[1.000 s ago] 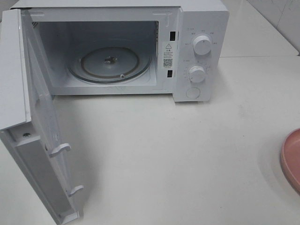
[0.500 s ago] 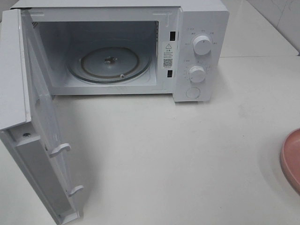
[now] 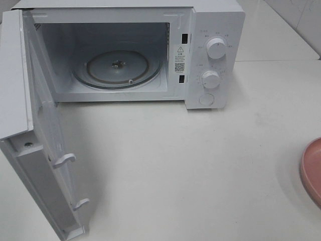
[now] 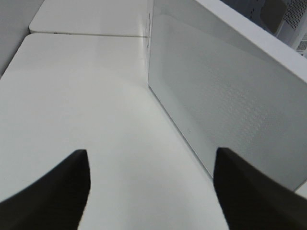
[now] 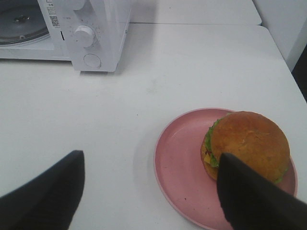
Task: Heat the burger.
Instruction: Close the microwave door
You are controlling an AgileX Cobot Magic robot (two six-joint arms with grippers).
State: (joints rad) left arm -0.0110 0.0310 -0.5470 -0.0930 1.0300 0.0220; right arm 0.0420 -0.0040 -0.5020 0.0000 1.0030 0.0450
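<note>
With the microwave [image 3: 125, 55] door open, pickup is judged pending: the burger [image 5: 247, 146] sits on the pink plate [image 5: 175, 167], beneath the right end effector [image 5: 148, 191], apparently spread; a descent is required.

1. A white microwave [image 3: 150, 50] is sitting at the 12 o'clock end of the white table [image 3: 190, 170].
2. Its door [image 3: 35, 135] is hanging wide open toward 8 o'clock.
3. A round glass tray [image 3: 118, 68] is lying inside.
4. Two white knobs [image 3: 216, 48] are sticking out on its front.
5. A pink plate [image 3: 312, 170] is peeking in at 4 o'clock.
</note>
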